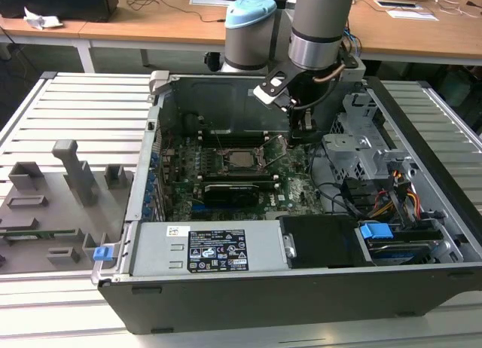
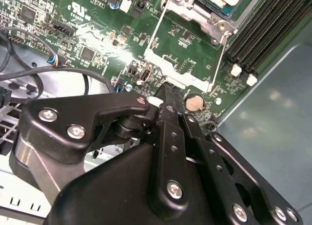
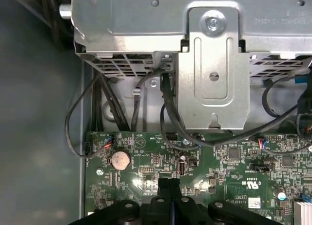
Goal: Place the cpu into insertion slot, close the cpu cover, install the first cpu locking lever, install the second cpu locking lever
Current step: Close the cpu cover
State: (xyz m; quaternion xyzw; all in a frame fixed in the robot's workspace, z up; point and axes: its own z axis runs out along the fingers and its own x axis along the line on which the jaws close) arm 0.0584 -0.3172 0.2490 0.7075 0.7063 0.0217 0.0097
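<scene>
Exterior view, nearest first: an open computer case [image 1: 226, 303] stands on the slatted table [image 1: 75, 107], with a labelled power supply [image 1: 215, 248] along its near wall. Past that lies the green board [image 1: 301, 190], where the cpu [image 1: 242, 158] sits in the insertion slot [image 1: 220, 154], silver top showing. A thin wire lever [image 1: 276, 149] slants up beside it. Further toward the table's far edge, the pincer [image 1: 305, 134] hangs over the board, fingers pressed together on nothing, near a coin cell [image 3: 120, 160] in the first wrist view.
</scene>
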